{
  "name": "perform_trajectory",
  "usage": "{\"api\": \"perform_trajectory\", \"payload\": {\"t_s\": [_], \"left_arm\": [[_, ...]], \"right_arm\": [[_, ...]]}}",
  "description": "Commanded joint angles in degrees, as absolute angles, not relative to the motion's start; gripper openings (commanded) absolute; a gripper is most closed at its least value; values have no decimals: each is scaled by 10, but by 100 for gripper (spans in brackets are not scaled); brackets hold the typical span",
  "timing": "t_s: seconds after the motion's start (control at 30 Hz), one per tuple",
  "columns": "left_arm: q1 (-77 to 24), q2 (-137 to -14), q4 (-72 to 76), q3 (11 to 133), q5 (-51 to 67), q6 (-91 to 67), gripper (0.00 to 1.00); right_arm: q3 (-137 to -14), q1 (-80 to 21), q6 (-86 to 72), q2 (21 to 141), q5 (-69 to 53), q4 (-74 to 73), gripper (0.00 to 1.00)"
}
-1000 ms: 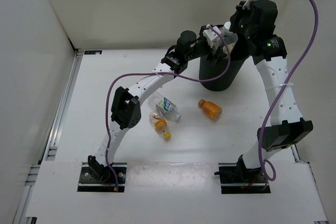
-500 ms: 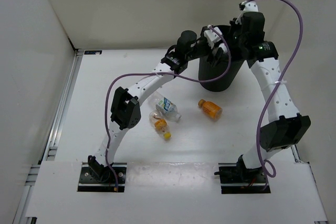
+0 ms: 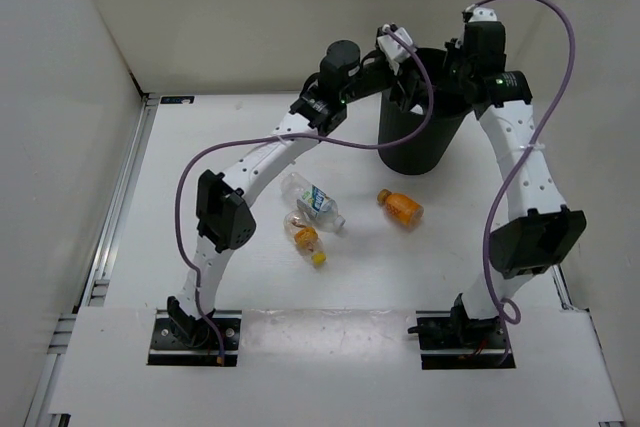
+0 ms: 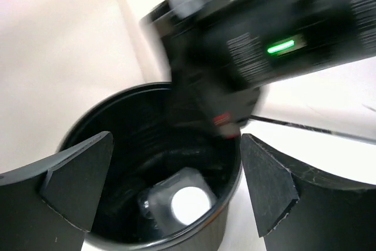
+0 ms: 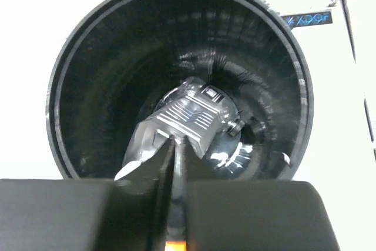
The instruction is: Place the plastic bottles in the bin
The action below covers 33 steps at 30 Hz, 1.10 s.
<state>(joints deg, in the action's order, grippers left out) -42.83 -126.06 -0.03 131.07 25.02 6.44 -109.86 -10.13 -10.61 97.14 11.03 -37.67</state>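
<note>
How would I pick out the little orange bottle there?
Find the tall round black plastic bin at the far side of the white table. In front of it lies the small orange bottle, alone; the clear blue-labelled bottle and the yellow-capped one lie together to its left.

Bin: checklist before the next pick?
1. Clear bottle inside the bin: ok.
2. Right tool free of that bottle: fingers shut, contact cannot tell.
3. Left tool open: ok.
4. Clearance between both tools over the bin: cannot tell; they look close from above.
5. Next targets in plain sight: blue-label bottle, yellow-cap bottle, orange bottle: ok.
</note>
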Motion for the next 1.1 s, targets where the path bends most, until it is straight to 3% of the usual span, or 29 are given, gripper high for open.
{"api": "perform_trajectory", "payload": {"t_s": [0.0, 0.03, 0.13, 0.23, 0.4, 0.57, 0.73, 1.07], "left_arm": [[-393, -1166, -12, 1297, 213, 44, 100], [-384, -1150, -32, 1282, 187, 44, 100], [-341, -1079, -59, 1192, 115, 74, 100], [-309, -1006, -71, 1083, 28, 143, 100], [-261, -904, -92, 929, -125, 206, 100], [-202, -771, -136, 772, -163, 200, 100], [-150, -686, -182, 642, -163, 171, 100], [-77, -556, -224, 511, -157, 137, 100]], "right_arm": [[-1119, -102, -77, 866, 129, -368, 24], [-1108, -102, -67, 848, 110, -368, 50], [-1035, -102, -33, 781, 62, -363, 87], [-936, -129, -15, 724, 47, -370, 100], [-803, -195, -4, 679, 36, -405, 100], [-700, -305, 51, 713, 73, -457, 100], [-705, -352, 80, 816, 178, -481, 100], [-711, -352, 78, 981, 229, -454, 100]]}}
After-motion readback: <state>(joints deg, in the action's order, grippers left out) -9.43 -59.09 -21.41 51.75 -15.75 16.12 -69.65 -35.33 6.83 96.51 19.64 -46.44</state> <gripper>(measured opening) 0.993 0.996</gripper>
